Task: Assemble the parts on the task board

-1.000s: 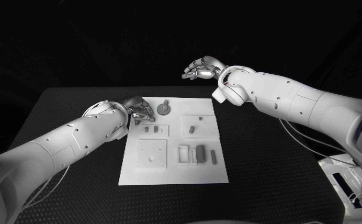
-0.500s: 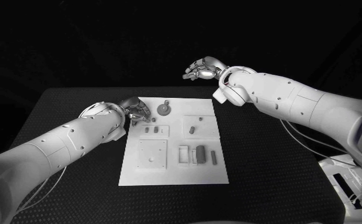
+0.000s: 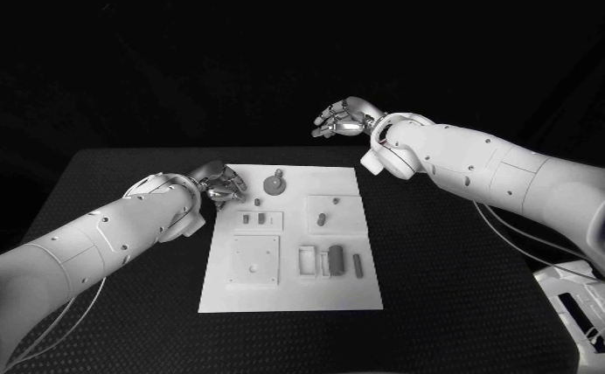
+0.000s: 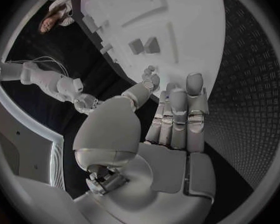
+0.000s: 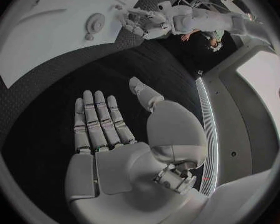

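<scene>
I see the task board (image 3: pixel 290 234) flat in the middle of the black table (image 3: pixel 114 217), grey parts (image 3: pixel 334 258) lying on it. My left hand (image 3: pixel 222 183) is down at its far left corner — fingers side by side, holding nothing, just short of the round part (image 3: pixel 274 184). My right hand (image 3: pixel 343 117) hangs raised beyond the board's far right corner, fingers spread — well apart from every part.

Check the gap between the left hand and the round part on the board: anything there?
Head view: only bare task board between the left hand and the round part.
</scene>
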### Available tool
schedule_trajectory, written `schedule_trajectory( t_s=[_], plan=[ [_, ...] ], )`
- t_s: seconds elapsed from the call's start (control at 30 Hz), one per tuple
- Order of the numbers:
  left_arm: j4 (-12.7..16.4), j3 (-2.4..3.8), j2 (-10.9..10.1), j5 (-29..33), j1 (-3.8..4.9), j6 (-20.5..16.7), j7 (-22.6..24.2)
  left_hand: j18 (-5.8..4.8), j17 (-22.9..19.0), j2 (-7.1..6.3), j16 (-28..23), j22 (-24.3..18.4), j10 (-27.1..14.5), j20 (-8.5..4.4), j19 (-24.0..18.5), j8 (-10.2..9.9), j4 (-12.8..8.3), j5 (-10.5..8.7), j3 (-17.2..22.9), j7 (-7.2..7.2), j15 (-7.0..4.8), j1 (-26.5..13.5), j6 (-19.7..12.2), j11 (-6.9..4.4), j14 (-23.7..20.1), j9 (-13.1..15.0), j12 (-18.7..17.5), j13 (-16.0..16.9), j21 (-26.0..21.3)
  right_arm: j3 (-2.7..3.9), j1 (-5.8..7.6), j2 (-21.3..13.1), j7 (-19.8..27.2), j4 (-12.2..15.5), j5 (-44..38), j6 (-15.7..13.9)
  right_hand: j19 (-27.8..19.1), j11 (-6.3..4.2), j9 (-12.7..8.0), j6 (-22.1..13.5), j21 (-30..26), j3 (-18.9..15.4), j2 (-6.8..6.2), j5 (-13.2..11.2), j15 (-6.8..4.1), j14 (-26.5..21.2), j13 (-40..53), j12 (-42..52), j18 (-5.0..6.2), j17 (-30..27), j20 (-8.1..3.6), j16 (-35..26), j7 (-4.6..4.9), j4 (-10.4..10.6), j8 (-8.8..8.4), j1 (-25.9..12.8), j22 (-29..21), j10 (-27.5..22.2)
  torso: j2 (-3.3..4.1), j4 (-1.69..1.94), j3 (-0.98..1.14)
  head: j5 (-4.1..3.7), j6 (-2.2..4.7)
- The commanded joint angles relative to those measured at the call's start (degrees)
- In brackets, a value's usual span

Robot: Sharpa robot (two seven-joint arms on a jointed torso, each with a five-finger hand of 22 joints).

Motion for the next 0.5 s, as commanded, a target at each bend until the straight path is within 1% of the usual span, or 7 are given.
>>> schedule_trajectory(
  t_s=[0.03,0.1,0.23,0.27,0.4,0.43,0.5],
  plan=[
    [1.1,0.12,-0.6,12.7,0.35,-4.7,5.6,5.52,-0.6,0.38,-1.3,0.8,0.9,0.31,-1.2,0.7,0.3,-0.05,0.2,0.1,-0.65,-1.1,1.3,-0.28,-1.1,0.2,1.1,0.4,-1.2,0.01,-0.05,-0.7,-0.9,0.1,-7.7,2.5,2.5,-0.75,0.1,1.2,0.4,0.2,0.14,-0.1,-1.02,2.2,0.3,0.9,1.05,0.9,-0.18,1.6,1.84,-0.4,0.55,1.6,0.2,1.9,-0.02,0.04,-0.01,0.02,0.33],
    [2.6,0.2,-1.8,16.2,0.57,-5.7,6.5,5.02,-1.5,0.72,-3.2,0.2,0.9,0.45,-2.6,1.3,0.2,-0.27,0.5,-0.22,-0.78,-1.8,2.0,-0.42,-2.0,0.3,1.9,0.7,-2.5,-0.01,-0.28,-1.2,-0.7,0.3,-10.3,2.2,6.0,-1.81,0.3,2.6,1.2,0.3,0.24,-0.1,-2.7,5.4,0.8,2.1,2.23,2.4,-0.4,3.8,1.38,-0.6,1.18,3.0,0.2,4.3,-0.05,0.07,-0.03,-0.05,0.49],
    [5.4,0.41,-4.2,23.5,1.08,-6.1,7.9,4.09,-3.0,0.96,-6.4,-1.0,1.8,0.77,-4.7,2.2,0.2,-0.86,0.5,-0.55,-0.98,-2.8,2.6,-0.69,-3.6,0.4,3.5,1.1,-5.0,-0.01,-1.26,-2.5,-1.2,1.0,-16.1,2.1,11.9,-3.59,1.0,5.6,2.5,0.4,0.24,-0.1,-5.25,10.5,1.9,3.9,4.17,5.1,-0.67,7.1,0.5,-0.5,2.5,5.0,0.0,8.4,-0.05,0.0,-0.04,-0.32,0.64],
    [6.8,0.44,-5.3,26.3,1.2,-6.7,9.5,3.64,-3.7,1.06,-8.2,-1.7,2.3,0.99,-5.9,2.5,0.2,-0.95,0.5,-0.64,-0.99,-3.1,2.6,-0.8,-4.6,0.3,4.1,1.3,-6.3,-0.03,-1.44,-2.8,-1.4,1.2,-19.0,2.4,14.5,-4.09,1.1,6.1,3.3,0.3,0.27,-0.1,-6.28,12.4,2.2,4.3,4.99,6.2,-0.81,8.3,0.31,-0.5,2.57,5.5,0.1,9.5,-0.11,0.02,-0.05,-0.32,0.73],
    [10.9,0.96,-7.9,30.3,1.27,-6.8,11.1,3.17,-4.5,1.26,-10.0,-2.5,2.7,1.22,-7.1,2.8,0.1,-0.99,0.7,-0.73,-0.99,-3.3,2.7,-0.77,-5.5,0.3,4.6,1.4,-7.6,-0.07,-2.11,-3.7,-1.7,2.3,-24.9,2.9,18.4,-4.55,1.2,6.4,4.8,0.3,0.17,-0.1,-7.93,15.7,2.5,4.4,5.67,7.9,-1.4,10.2,0.24,-0.6,2.45,6.3,0.5,10.5,-0.09,0.02,-0.03,0.08,1.21],
    [12.0,1.07,-8.5,31.0,1.27,-7.1,11.4,2.55,-5.6,1.41,-12.8,-3.6,3.3,1.79,-9.3,3.0,0.1,-1.0,1.0,-0.81,-0.77,-3.6,2.9,-0.63,-7.4,0.4,5.0,1.4,-9.5,-0.07,-2.38,-4.0,-1.9,2.7,-26.3,3.0,21.0,-4.75,1.3,6.7,5.8,0.1,0.02,-0.1,-8.98,17.5,2.5,4.3,5.68,8.8,-2.34,11.1,0.14,-0.4,2.47,6.4,0.7,11.2,-0.13,0.07,-0.05,0.06,1.26],
    [13.9,1.18,-9.7,32.2,1.27,-6.7,11.8,2.01,-6.7,1.29,-16.1,-5.4,3.5,1.82,-9.5,3.5,0.1,-1.12,1.1,-0.86,-0.4,-3.9,2.8,-0.73,-6.8,0.3,5.0,1.1,-11.4,-0.12,-2.67,-4.3,-2.0,3.2,-29.5,3.1,22.5,-4.96,1.4,7.1,6.0,0.2,-0.09,-0.1,-9.6,19.0,2.6,3.8,5.68,9.8,-2.94,11.6,-0.04,-0.5,2.46,6.5,0.7,11.9,-0.19,0.15,-0.1,-0.01,1.26]
  ],
)
